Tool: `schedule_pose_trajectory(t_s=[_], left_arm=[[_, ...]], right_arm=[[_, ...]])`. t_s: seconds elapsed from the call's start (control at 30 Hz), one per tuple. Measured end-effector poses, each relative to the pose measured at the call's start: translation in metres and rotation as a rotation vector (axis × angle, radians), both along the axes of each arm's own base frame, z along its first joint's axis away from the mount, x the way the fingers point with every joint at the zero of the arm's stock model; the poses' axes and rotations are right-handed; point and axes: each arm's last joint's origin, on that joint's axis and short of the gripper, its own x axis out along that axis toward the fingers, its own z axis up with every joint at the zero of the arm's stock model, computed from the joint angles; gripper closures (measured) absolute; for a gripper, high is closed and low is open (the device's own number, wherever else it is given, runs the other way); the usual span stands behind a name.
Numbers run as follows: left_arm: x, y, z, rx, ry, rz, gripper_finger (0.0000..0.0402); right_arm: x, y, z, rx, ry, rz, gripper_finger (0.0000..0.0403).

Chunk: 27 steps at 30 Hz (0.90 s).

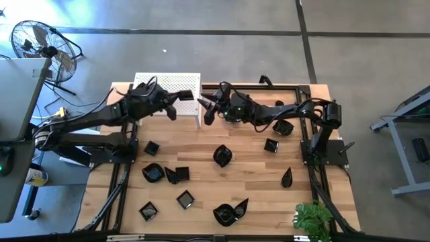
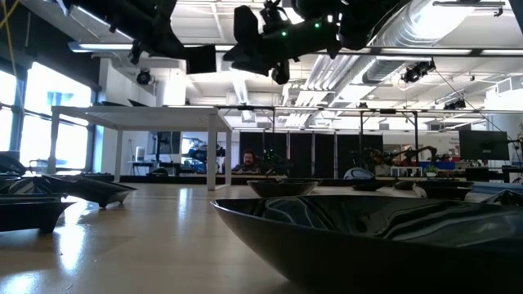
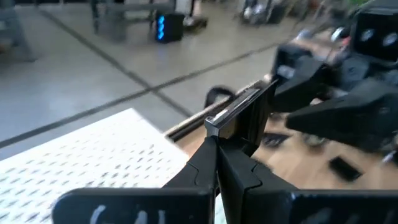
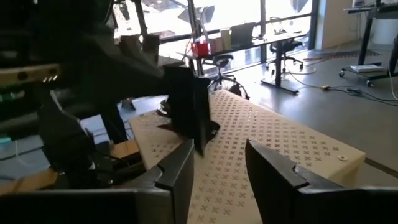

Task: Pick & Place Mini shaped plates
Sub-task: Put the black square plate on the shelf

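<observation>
My left gripper (image 1: 176,99) is shut on a small black square plate (image 4: 189,106), raised over the near edge of the white perforated stand (image 1: 168,83) at the table's far side. My right gripper (image 1: 207,107) stands just to its right, level and facing it. Its fingers (image 4: 180,174) are open with nothing between them, a little short of the plate. Several more mini plates lie flat on the wooden table, among them a leaf-shaped one (image 1: 222,155), a square one (image 1: 185,199) and a wavy one (image 1: 230,212). My left gripper pinches the square plate by one rim (image 3: 219,132) between its two fingers (image 3: 233,168). The fingers come about level from the table's left. The plate stands on edge beyond the fingertips, lifted clear above the stand and the table.
A black frame rail (image 1: 306,134) runs along the table's right side, and a green plant (image 1: 312,218) sits at the near right corner. Plates also lie near the right arm (image 1: 283,127). A large dark plate (image 2: 368,237) fills the front of the low view.
</observation>
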Motion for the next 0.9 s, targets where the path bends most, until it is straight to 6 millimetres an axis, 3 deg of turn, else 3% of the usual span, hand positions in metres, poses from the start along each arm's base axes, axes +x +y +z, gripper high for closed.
schedule_pose_trajectory(t_s=[0.23, 0.37, 0.63, 0.9], left_arm=[[-0.017, 0.019, 0.024, -0.127, 0.105, 0.090, 0.0401], [-0.024, 0.037, 0.026, -0.220, 0.079, 0.061, 0.0401], [-0.021, 0.074, 0.008, -0.396, 0.065, 0.005, 0.0401], [-0.010, 0.098, -0.014, -0.556, 0.069, -0.031, 0.0401]], right_arm=[[0.001, 0.003, -0.008, 0.003, 0.091, 0.092, 0.0272], [0.001, 0.005, -0.010, 0.008, 0.103, 0.121, 0.0285], [0.002, 0.012, -0.010, -0.018, 0.113, 0.152, 0.0303], [0.002, 0.013, -0.010, -0.018, 0.113, 0.153, 0.0306]])
